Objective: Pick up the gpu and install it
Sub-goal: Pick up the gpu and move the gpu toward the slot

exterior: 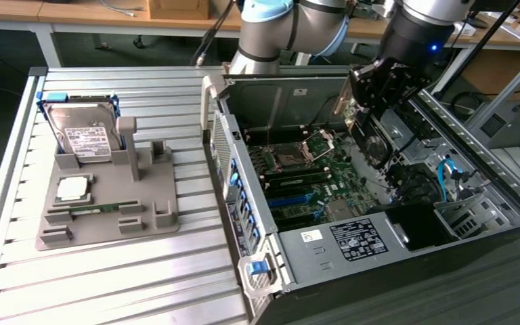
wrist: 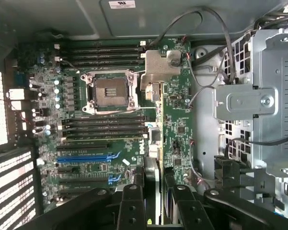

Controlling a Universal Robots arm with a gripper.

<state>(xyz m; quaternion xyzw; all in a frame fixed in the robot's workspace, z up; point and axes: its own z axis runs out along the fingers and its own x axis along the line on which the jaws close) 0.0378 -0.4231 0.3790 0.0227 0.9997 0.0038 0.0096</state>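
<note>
Pinching the gpu [wrist: 160, 66] edge-on between the fingers of the end effector [wrist: 156, 194], silver bracket at the far end, over the open computer case [exterior: 278, 101] — not seated in any slot. Inside case: motherboard [wrist: 110, 158] with bare processor socket [wrist: 108, 91], blue cables [exterior: 447, 177], metal drive cage [wrist: 259, 100]. On table [exterior: 152, 284], toward the exterior view's left, well apart from case — grey holder [exterior: 106, 230] carrying hard drive [exterior: 84, 135] upright, processor chip [exterior: 72, 189] flat, memory stick [exterior: 97, 208] flat.

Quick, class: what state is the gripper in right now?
Gripper: closed on the gpu, holding it over the motherboard.
</note>
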